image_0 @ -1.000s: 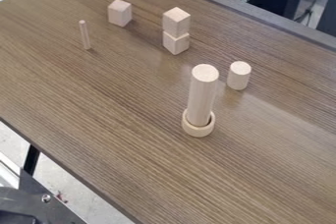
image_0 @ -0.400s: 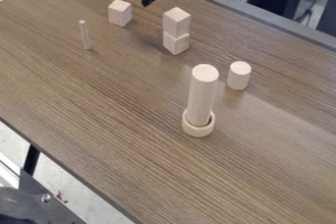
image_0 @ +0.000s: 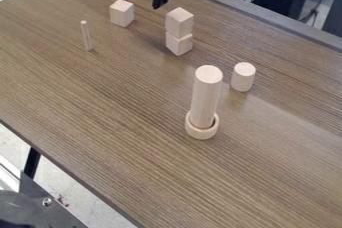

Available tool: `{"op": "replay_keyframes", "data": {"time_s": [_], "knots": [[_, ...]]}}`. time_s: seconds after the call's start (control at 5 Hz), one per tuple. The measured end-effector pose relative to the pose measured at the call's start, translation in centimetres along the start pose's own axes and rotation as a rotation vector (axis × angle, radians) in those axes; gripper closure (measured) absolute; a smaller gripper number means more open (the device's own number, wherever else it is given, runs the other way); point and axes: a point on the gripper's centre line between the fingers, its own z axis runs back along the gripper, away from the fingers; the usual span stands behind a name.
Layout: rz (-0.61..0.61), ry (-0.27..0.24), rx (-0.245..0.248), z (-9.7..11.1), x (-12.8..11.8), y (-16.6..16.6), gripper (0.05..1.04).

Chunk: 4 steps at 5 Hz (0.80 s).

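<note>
Fingers (image_0: 143,1) spread apart and empty, pointing down from the view's top edge.

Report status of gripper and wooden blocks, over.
Gripper open, empty, above table's far side. Single cube and two-cube stack nearest, both upright. No obstruction seen between gripper and cubes.

There are three cubes (image_0: 122,13), two cylinders (image_0: 206,97), one rod (image_0: 86,36), one ring (image_0: 202,132).
</note>
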Motion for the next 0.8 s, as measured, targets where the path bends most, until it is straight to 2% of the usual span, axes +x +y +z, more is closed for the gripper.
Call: {"op": "replay_keyframes", "data": {"time_s": [0.2,0.4,0.6,0.8], "knots": [[-0.074,0.016,0.027,-0.6,-0.2,-0.7,0.085],[-0.142,-0.004,0.065,0.2,-0.4,-1.6,0.084],[-0.177,-0.011,0.081,-0.6,-0.5,-2.2,0.085],[-0.2,-0.021,0.092,-0.4,-0.5,-2.8,0.084]]}}
